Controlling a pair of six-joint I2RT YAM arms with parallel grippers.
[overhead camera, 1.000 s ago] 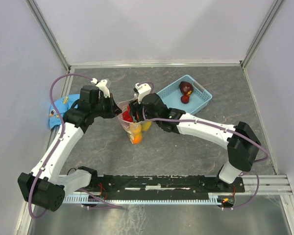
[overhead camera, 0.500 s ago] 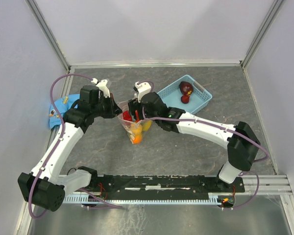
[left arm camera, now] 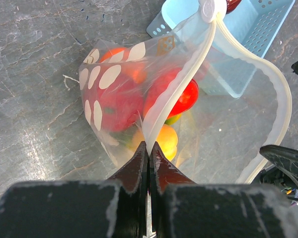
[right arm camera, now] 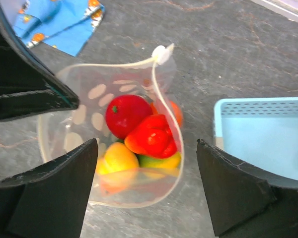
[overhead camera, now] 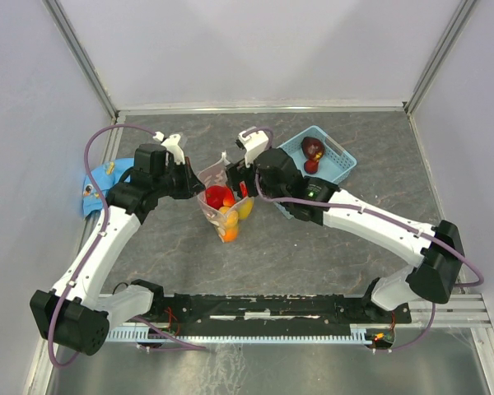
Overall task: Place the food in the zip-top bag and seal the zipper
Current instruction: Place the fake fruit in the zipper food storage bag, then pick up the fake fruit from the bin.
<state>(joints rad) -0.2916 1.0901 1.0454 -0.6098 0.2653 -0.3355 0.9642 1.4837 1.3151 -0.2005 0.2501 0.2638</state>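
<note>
The grey stone-patterned table [overhead camera: 313, 263] carries everything, and the two arms reach in from its near edge toward the middle. A blue basket [overhead camera: 339, 170] sits toward the far right with two dark maroon-red pieces of food [overhead camera: 313, 148] inside it. A blue patterned cloth [overhead camera: 99, 188] lies at the far left edge. Between them, near the table's centre, the zip-top bag [overhead camera: 218, 210] rests on the surface with its mouth held up and wide open, the white-dotted panel on the left arm's side. The left gripper [left arm camera: 149, 151] is closed tight, its two fingers pinching the bag's mouth edge where the whitish zipper [left arm camera: 278, 89] strip runs into them. That strip curves round in a broad loop to a small white slider [left arm camera: 211, 7] at the far end. The right gripper [right arm camera: 146, 144] hangs directly over the bag's mouth with its jaws spread wide and nothing between them, touching neither the plastic nor the food. Inside the bag the pieces lie piled together: a round red fruit [right arm camera: 126, 115], a red pepper-like piece [right arm camera: 151, 136] touching it, a yellow one [right arm camera: 118, 157] below, a green one [right arm camera: 156, 161] beside that, and an orange one [right arm camera: 175, 113] against the far wall.
</note>
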